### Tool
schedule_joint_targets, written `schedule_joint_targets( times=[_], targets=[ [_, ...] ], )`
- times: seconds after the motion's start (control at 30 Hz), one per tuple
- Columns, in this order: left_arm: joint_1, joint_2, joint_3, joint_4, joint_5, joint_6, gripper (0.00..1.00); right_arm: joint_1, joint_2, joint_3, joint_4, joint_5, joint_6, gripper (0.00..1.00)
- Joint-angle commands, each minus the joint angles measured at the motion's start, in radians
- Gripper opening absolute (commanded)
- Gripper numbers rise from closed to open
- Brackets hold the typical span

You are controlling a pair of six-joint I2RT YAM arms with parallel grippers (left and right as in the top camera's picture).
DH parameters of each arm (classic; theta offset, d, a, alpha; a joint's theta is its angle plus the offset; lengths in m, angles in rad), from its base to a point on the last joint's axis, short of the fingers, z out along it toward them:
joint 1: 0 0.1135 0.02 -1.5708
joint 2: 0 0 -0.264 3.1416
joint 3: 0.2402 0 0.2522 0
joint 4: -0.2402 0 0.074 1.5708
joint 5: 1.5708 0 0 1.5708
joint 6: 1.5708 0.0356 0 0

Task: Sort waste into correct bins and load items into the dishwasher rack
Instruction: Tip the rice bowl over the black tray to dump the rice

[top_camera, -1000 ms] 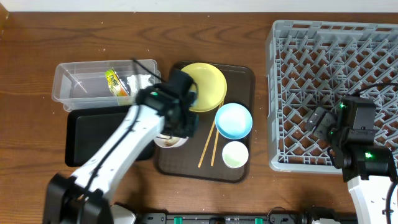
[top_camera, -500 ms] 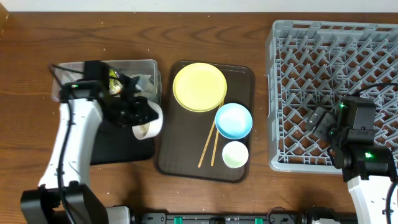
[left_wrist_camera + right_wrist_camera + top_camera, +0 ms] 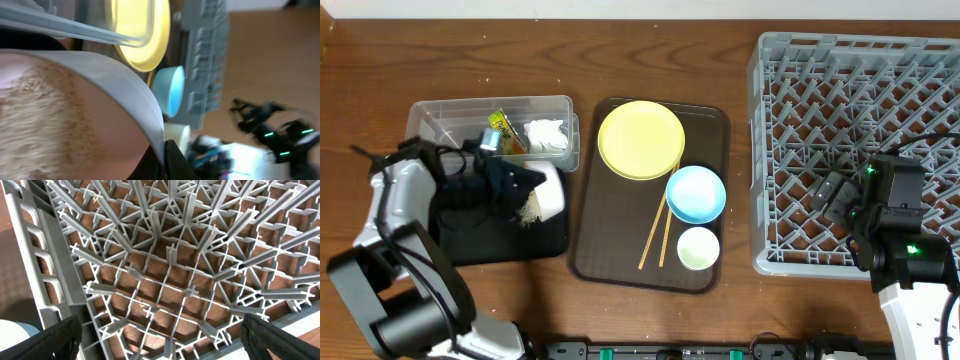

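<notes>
Since the earlier frames, the white bowl (image 3: pixel 548 190) has been carried off the brown serving tray (image 3: pixel 610 255) to the left side of the overhead view and tipped onto its side. The left gripper (image 3: pixel 518 186) is seen clamped on the bowl's rim; in the left wrist view one dark finger (image 3: pixel 173 162) is pressed against the rim's edge, with the food scraps (image 3: pixel 40 120) loose against the inner wall. The bowl is held over the right part of the black tray (image 3: pixel 490 245), and a clump of scraps (image 3: pixel 528 211) is seen at its mouth.

The bowl is judged to be stiff, smooth and fairly light, probably breakable, so a pinch across the rim is likely to slip if the tilt is increased quickly. The loose scraps can slide out on their own.

Just above, in the clear tub (image 3: pixel 435 125), the snack wrapper (image 3: pixel 500 131) and crumpled paper (image 3: pixel 546 136) are lying. On the serving tray at centre, the yellow plate (image 3: pixel 640 140), blue bowl (image 3: pixel 696 193), small cup (image 3: pixel 698 248) and chopsticks (image 3: pixel 656 228) are left untouched.

At far right, the right gripper (image 3: pixel 165 340) is held spread wide and empty over the dishwasher rack (image 3: pixel 800 110), which nothing has been loaded into.
</notes>
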Motion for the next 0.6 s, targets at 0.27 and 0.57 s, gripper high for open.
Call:
schedule_joint_targets(
  times=[0.27,0.57],
  targets=[
    [0.158,0.072,-0.004,-0.068,0.307,0.031,0.06,-0.013,-0.003,0.017,-0.001,0.003,0.015,0.99],
    [0.189,0.072,-0.004,-0.124,0.332,0.031,0.06,-0.013,-0.003,0.017,-0.001,0.003,0.015,0.99]
  ],
)
